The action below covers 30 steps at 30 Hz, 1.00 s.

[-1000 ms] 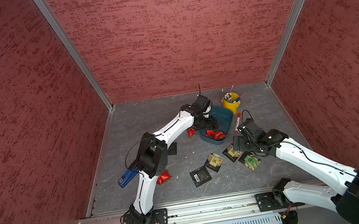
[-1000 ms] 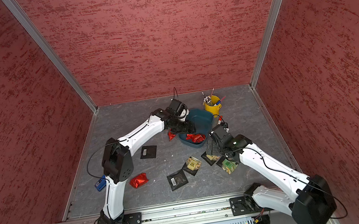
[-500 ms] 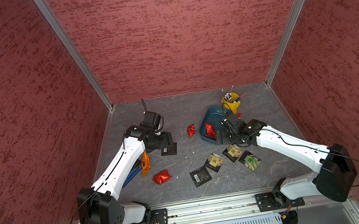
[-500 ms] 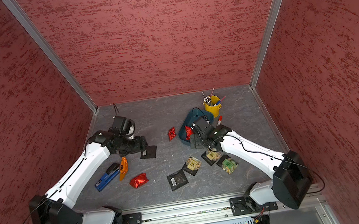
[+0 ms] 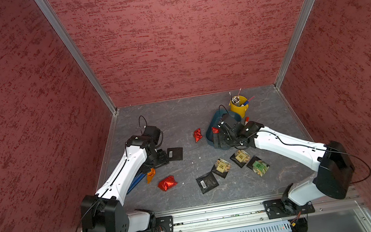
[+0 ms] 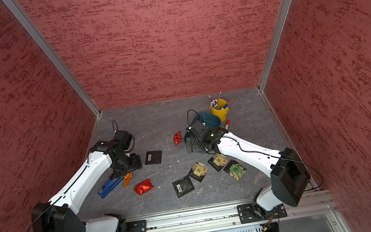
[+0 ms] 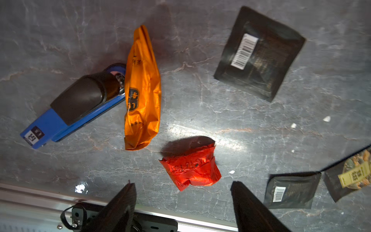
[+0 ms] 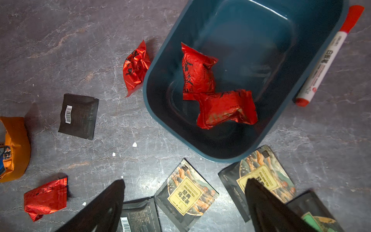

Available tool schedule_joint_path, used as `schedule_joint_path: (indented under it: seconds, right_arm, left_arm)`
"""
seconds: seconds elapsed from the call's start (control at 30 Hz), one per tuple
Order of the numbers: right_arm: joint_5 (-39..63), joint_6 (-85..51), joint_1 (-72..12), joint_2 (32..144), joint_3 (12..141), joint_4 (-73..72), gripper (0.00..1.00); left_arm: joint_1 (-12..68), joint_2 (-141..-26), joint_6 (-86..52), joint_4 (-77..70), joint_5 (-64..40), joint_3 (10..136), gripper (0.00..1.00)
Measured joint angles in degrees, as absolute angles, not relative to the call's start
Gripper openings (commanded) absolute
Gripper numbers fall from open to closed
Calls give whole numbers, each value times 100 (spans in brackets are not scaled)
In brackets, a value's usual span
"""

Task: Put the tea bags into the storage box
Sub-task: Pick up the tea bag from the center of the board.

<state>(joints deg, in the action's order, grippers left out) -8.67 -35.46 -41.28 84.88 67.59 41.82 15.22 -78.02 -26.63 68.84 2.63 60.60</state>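
Observation:
The dark teal storage box (image 5: pixel 210 131) (image 8: pixel 152 80) holds two red foil tea bags (image 8: pixel 197 70) (image 8: pixel 226 108). Another red one (image 5: pixel 197 135) lies just outside its left wall. My right gripper (image 5: pixel 218 141) (image 8: pixel 185 180) hovers open over the box's near end, above the yellow-label sachets (image 8: pixel 188 194) (image 5: pixel 241 157). My left gripper (image 5: pixel 160 159) (image 7: pixel 182 183) is open and empty at the left, above an orange packet (image 7: pixel 142 90) (image 5: pixel 151 175). A red foil packet (image 7: pixel 190 168) (image 5: pixel 167 183) lies ahead of its jaws. Black barcode sachets (image 5: pixel 175 154) (image 5: pixel 207 182) lie flat.
A blue stapler (image 7: pixel 60 118) (image 6: pixel 110 186) lies against the orange packet, under my left arm. A yellow cup of pens (image 5: pixel 239 105) stands behind the box, and a red-and-white marker (image 8: pixel 325 62) lies along its right wall. A green-label sachet (image 5: pixel 258 166) lies under my right arm.
My left arm has swung from the box back to the left side of the table. My right arm has moved from the sachets up to the box's near end.

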Motion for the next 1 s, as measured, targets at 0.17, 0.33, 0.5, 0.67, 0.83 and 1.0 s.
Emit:
schedule_joint_path:
  seconds: [0.17, 0.33, 0.5, 0.67, 0.83, 1.0]
  right_arm:
    - [-875, -3516, -4139, 8497, 6836, 4182, 98]
    - [-880, -3507, -4139, 8497, 6836, 4204, 98]
    - [-906, -3505, -4139, 8497, 6834, 4230, 98]
    - [-919, -3505, -4139, 8497, 6834, 4235, 99]
    - [-926, -3505, -4139, 8497, 6836, 4278, 98]
    - [-939, -3507, -4139, 8499, 6836, 4307, 98]
  left_arm:
    - [1387, -8145, -2661, 6742, 244, 5892, 71]
    - [1249, -8488, -2602, 6528, 231, 5892, 68]
    - [1127, -8713, -2477, 6370, 235, 5894, 64]
    - [932, -8833, -2344, 6222, 246, 5894, 57]
    - [917, -9021, -2217, 6099, 207, 5894, 52]
    - [917, -9338, -2121, 6042, 233, 5894, 49]
